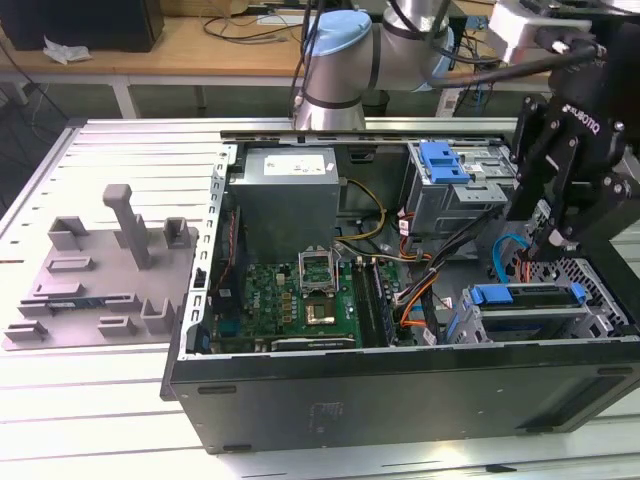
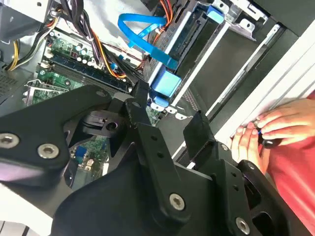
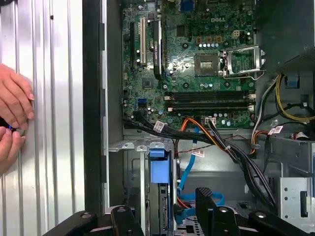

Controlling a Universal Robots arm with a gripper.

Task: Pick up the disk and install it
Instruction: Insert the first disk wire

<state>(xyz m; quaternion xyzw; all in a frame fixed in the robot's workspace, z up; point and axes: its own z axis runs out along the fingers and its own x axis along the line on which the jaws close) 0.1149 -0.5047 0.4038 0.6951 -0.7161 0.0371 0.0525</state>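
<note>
Slatted table (image 1: pixel 100 400) bears the case (image 1: pixel 400 385); jaws wide, empty, above the disk (image 1: pixel 525 297)

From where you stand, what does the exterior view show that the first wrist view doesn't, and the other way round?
The exterior view adds the grey fixture plate lying on the table beside the computer case, and the arm's pale blue joint above. The first wrist view adds a person's hands resting on the ribbed table outside the case. Both show the green motherboard and the disk, sitting in its blue frame in the drive bay, with the open, empty gripper close over it.
</note>
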